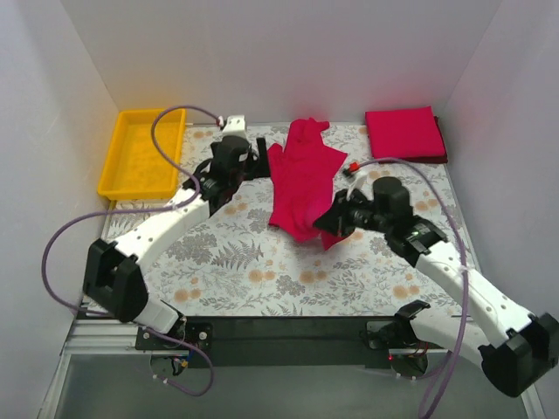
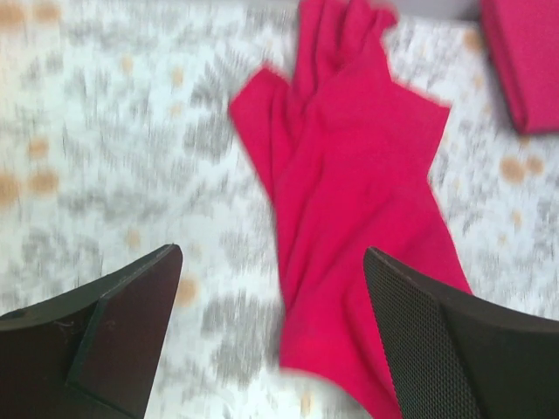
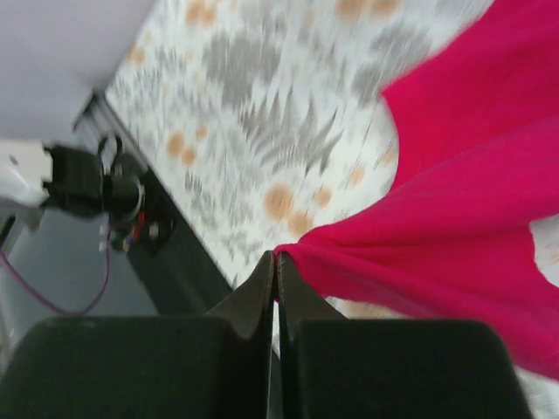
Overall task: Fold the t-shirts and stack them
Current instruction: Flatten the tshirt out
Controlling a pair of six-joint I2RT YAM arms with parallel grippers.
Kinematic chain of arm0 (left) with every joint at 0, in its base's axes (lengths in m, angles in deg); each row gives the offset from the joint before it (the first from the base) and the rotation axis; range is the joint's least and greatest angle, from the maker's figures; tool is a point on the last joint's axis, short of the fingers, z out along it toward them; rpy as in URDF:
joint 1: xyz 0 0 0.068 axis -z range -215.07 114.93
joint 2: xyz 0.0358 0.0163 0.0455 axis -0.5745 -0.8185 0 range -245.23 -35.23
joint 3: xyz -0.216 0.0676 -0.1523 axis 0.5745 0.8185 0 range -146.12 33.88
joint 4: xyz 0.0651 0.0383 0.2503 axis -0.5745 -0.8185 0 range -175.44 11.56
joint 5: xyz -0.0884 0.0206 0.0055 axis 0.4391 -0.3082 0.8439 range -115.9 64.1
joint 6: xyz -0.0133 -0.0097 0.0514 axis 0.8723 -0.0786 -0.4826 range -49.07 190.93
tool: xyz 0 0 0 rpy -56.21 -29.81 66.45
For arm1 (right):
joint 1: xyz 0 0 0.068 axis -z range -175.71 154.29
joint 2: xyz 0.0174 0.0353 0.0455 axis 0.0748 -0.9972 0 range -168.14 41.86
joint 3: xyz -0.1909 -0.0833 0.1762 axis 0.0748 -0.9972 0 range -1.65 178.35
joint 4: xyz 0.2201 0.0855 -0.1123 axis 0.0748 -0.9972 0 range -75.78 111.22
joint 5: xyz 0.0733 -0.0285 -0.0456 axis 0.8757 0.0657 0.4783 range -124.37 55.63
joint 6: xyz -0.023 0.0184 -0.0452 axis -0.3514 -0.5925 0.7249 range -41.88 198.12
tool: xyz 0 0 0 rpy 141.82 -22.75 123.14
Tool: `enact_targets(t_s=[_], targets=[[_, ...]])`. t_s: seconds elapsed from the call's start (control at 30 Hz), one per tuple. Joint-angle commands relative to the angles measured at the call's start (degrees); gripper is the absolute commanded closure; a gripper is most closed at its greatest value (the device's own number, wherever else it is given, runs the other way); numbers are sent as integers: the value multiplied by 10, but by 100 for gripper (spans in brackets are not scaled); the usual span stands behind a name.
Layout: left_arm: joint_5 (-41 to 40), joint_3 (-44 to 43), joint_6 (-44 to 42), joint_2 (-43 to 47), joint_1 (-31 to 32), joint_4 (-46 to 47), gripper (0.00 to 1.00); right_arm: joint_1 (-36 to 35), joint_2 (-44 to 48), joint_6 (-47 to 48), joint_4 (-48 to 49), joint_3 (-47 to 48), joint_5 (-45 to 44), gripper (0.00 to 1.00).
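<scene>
A crumpled crimson t-shirt point(image 1: 302, 179) lies in a long bunch on the patterned table, from the back middle toward the centre. It also shows in the left wrist view point(image 2: 358, 201) and the right wrist view point(image 3: 454, 236). My right gripper point(image 1: 329, 225) is shut on the shirt's near corner and lifts it high; in its own view the tips point(image 3: 277, 262) pinch the cloth edge. My left gripper point(image 1: 259, 154) is open and empty just left of the shirt's far part; its fingers point(image 2: 131, 297) are high above the table. A folded t-shirt point(image 1: 404, 133) lies at the back right.
A yellow plastic tray point(image 1: 141, 153) stands at the back left, beside the left arm. White walls close in the table on three sides. A black rail point(image 1: 288, 332) runs along the near edge. Cables loop from both arms.
</scene>
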Motion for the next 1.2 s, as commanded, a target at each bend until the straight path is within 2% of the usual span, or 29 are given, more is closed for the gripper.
enact_targets(t_s=[0.0,0.1,0.13,0.17,0.23,0.27,0.3,0.33,0.4,0.53,0.63,0.7,0.8,0.83,0.93,1.03,1.17], targets=[[32,130,87,135,6,-30,15,-90,-37,-46,17,-29,-5,99],[58,224,140,196,15,-70,15,-171,-105,-42,-2,-30,-23,87],[67,248,149,232,16,-75,15,-208,-123,-38,-9,-19,-24,72],[86,267,158,247,22,-82,15,-222,-140,-19,-25,-8,-23,65],[97,311,181,288,38,-101,15,-237,-176,11,-64,24,-45,57],[97,321,191,300,44,-107,15,-236,-179,20,-70,28,-70,56],[105,340,199,308,51,-117,15,-234,-174,27,-74,31,-143,54],[112,348,218,317,57,-119,15,-215,-170,33,-75,33,-173,51],[140,361,239,318,76,-115,15,-174,-164,47,-75,35,-204,51],[143,364,269,271,134,-83,15,-34,-180,72,-50,31,-227,53],[119,325,262,196,194,-66,15,45,-224,80,11,28,-229,53],[100,299,253,135,206,-65,15,95,-269,80,53,39,-228,53],[68,263,244,68,211,-67,17,137,-341,78,91,71,-225,53],[54,256,244,57,211,-67,24,144,-361,82,106,83,-220,53],[39,244,246,23,211,-66,31,159,-445,80,123,149,-211,54],[44,235,241,-2,211,-67,31,176,-515,52,135,193,-199,54],[42,240,244,-11,212,-66,32,191,-593,-33,184,228,-181,54]])
